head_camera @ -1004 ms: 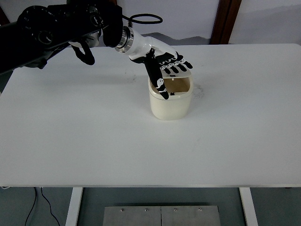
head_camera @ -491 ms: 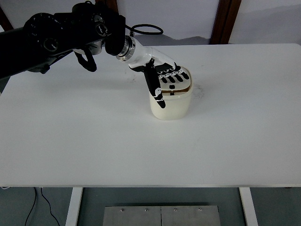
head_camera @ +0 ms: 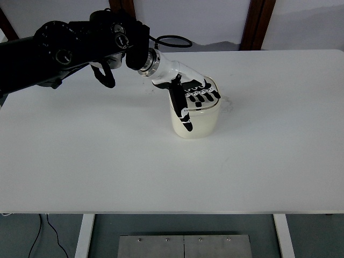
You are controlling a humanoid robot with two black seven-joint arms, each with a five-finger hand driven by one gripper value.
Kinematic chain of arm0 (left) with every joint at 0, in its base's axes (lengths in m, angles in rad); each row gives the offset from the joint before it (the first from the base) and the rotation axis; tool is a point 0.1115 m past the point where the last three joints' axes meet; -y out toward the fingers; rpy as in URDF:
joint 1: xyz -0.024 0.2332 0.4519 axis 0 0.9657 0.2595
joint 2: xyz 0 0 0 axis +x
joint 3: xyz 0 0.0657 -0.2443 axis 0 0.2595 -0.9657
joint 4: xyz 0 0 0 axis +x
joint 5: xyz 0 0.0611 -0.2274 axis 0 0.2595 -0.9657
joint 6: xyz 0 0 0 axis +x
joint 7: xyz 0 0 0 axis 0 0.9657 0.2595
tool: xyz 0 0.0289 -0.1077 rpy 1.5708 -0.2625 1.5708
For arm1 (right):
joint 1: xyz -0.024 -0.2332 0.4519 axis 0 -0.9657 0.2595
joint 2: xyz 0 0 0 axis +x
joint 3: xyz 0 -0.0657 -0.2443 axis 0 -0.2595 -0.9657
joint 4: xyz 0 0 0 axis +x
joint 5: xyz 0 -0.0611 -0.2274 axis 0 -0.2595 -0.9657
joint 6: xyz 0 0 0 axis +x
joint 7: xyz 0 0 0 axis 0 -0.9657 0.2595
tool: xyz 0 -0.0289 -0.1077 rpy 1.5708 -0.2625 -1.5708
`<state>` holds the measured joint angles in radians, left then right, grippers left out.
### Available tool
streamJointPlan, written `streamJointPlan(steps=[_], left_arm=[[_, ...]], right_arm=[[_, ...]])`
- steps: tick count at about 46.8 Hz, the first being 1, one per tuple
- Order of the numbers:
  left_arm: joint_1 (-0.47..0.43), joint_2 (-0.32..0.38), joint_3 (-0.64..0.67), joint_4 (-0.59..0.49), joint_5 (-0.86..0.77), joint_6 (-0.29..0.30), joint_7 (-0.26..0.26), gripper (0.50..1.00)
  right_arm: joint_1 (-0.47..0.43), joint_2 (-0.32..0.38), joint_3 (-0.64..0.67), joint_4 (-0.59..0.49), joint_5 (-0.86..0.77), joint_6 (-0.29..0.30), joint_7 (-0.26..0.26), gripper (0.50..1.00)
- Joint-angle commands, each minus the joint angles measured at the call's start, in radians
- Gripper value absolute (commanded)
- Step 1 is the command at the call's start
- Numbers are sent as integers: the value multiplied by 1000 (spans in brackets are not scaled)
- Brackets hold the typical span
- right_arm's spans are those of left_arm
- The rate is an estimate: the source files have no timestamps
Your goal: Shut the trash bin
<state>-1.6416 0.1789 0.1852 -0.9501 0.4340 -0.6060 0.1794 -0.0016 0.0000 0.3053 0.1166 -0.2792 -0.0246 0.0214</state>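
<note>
obstacle: trash bin (head_camera: 196, 122) mid-table | robot hand (head_camera: 191, 92) covers its top

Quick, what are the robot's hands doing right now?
Left hand: open, fingers flat on top of the trash bin, holding nothing.
Right hand: not in the picture.

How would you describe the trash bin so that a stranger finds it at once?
On the white table, look just right of centre, toward the far side. The trash bin is a small cream, rounded container, the only object standing there, with the left robot hand lying flat on its lid.
</note>
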Motion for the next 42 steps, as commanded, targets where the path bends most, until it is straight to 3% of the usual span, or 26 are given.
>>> streamJointPlan(steps=[1, 34, 42], left_arm=[[0, -4, 0, -1, -1, 0, 0, 1000], [5, 11, 10, 8, -20, 2, -1, 1000], [-3, 20, 0, 47, -96, 8, -3, 1000]], right_arm=[[0, 0, 0, 0, 0, 0, 0, 991], [0, 0, 0, 0, 0, 0, 0, 991], [0, 0, 0, 0, 0, 0, 0, 991]])
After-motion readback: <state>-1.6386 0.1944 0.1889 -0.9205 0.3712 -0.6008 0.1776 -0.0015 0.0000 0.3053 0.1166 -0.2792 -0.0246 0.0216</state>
